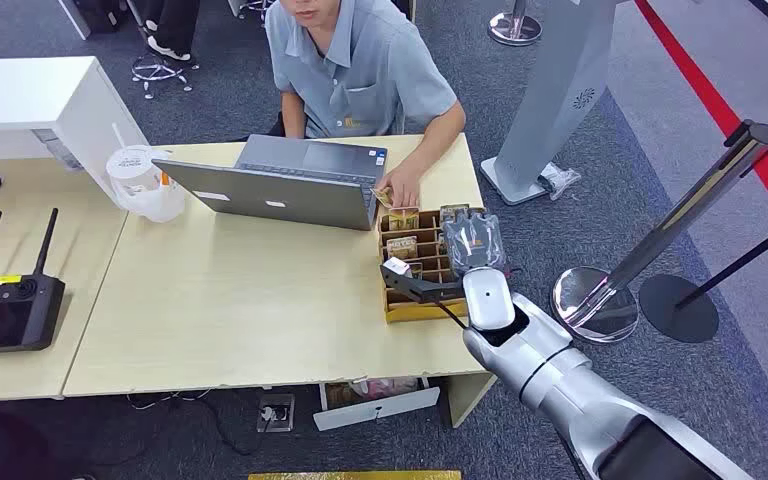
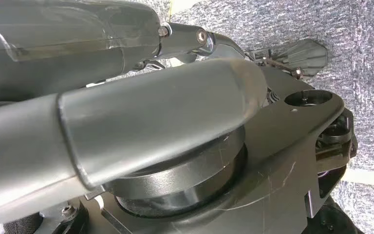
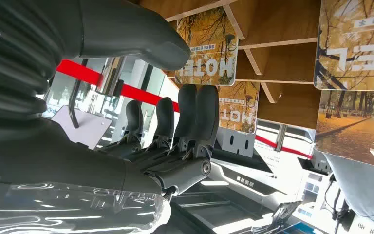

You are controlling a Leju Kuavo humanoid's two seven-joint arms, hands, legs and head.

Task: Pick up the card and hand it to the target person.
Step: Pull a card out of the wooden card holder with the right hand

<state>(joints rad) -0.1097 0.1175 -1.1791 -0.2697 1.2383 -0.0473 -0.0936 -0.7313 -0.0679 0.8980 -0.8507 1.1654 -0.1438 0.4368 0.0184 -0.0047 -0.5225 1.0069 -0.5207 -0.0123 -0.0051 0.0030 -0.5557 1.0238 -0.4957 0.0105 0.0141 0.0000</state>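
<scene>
A wooden slotted box stands at the table's right edge and holds several cards printed with yellow autumn trees. My right hand hovers over the box with its fingers half bent towards its thumb. In the right wrist view the hand holds nothing; the thumb tip lies beside one HOTEL card, with the fingers just apart from it. More cards stand in neighbouring slots. The seated person rests a hand at the box's far end. My left hand hangs empty.
An open grey laptop sits in front of the person, left of the box. A plastic cup with a straw stands at the table's far left corner, and a black antenna device on the neighbouring table. A chrome stanchion stands right of the table.
</scene>
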